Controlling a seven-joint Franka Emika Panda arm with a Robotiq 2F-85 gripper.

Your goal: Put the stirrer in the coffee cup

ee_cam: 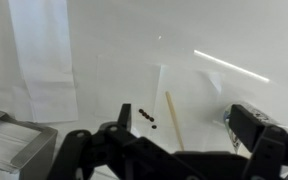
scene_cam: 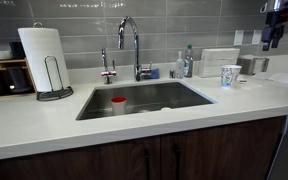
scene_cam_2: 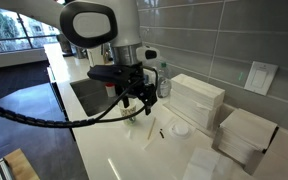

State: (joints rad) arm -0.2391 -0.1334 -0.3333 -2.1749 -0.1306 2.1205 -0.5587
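Observation:
The stirrer (ee_cam: 174,120) is a thin pale wooden stick lying flat on the white counter; it also shows in an exterior view (scene_cam_2: 149,133). The coffee cup (scene_cam: 230,75) stands upright on the counter to the right of the sink. In the wrist view only its edge (ee_cam: 229,120) shows beside the right finger. My gripper (ee_cam: 179,140) is open and empty, hovering above the counter with the stirrer between its fingers from above. It shows in both exterior views (scene_cam: 274,30) (scene_cam_2: 139,100).
A sink (scene_cam: 184,104) holds a white container with a red top (scene_cam: 118,103). A faucet (scene_cam: 134,45) and paper towel roll (scene_cam: 44,60) stand behind. White boxes (scene_cam_2: 199,100) sit by the wall. Small dark specks (ee_cam: 147,117) lie beside the stirrer. A paper sheet (ee_cam: 44,50) lies farther off.

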